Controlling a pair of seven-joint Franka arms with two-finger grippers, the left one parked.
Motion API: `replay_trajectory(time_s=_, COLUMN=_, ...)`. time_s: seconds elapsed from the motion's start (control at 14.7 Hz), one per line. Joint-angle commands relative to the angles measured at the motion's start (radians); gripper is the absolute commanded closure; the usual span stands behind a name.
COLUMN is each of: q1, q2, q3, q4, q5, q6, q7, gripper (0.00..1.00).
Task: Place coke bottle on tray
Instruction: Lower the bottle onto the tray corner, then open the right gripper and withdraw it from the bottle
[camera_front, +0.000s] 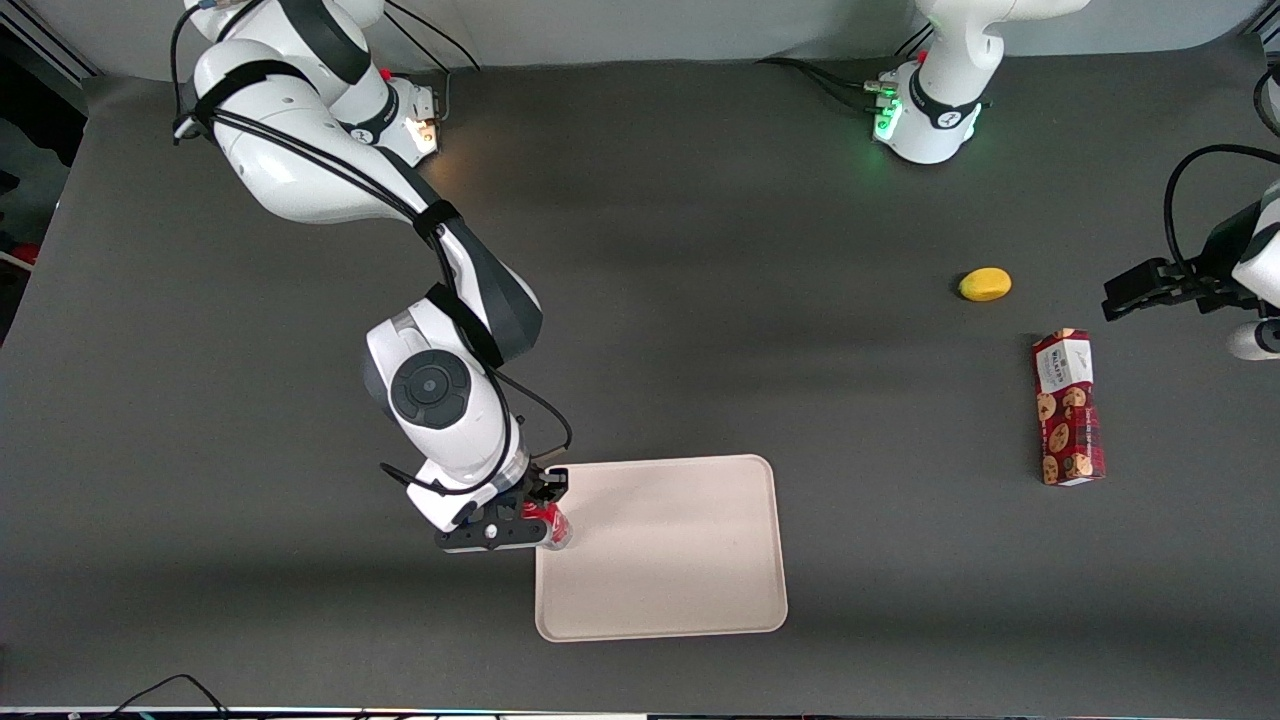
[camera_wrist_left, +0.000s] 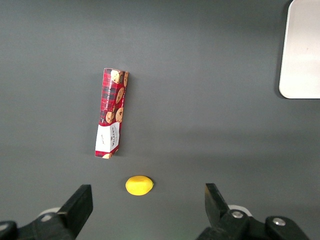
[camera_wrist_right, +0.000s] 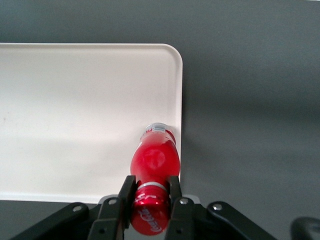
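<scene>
Coke bottle: small, red, red cap, clear base, held upright by its neck in the gripper, base just inside the tray's edge. Tray: flat, pale beige, rounded corners, near the front camera.

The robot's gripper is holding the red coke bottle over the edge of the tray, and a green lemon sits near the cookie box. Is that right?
Almost. The lemon is yellow, not green, as the front view shows. The rest holds: the gripper grips the coke bottle over the edge of the tray, and the lemon sits near the cookie box.
</scene>
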Motion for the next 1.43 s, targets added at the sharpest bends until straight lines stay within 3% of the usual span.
replay_trajectory(time_s=0.0, q1=0.011, q2=0.043, q3=0.001, q4=0.061, q5=-0.016, q6=0.011, q7=0.009, gripper=1.00)
replay_trajectory(time_s=0.27, q1=0.016, q2=0.044, q3=0.003, q4=0.061, q5=-0.015, q6=0.020, q7=0.015, gripper=0.96)
replay_trajectory(time_s=0.34, q1=0.016, q2=0.044, q3=0.003, q4=0.061, q5=-0.015, q6=0.022, q7=0.015, gripper=0.56)
replay_trajectory(time_s=0.41, q1=0.016, q2=0.044, q3=0.001, q4=0.059, q5=-0.015, q6=0.025, q7=0.018, gripper=0.01)
replay_trajectory(time_s=0.82, q1=0.014, q2=0.021, q3=0.012, q4=0.059, q5=0.006, q6=0.005, q7=0.020, gripper=0.00)
replay_trajectory(time_s=1.09, q1=-0.010, q2=-0.101, q3=0.050, q4=0.056, q5=0.028, q6=-0.171, q7=0.018, gripper=0.00)
replay_trajectory(time_s=1.36, q1=-0.052, q2=-0.362, q3=0.060, q4=0.012, q5=0.089, q6=-0.448, q7=0.008, gripper=0.00)
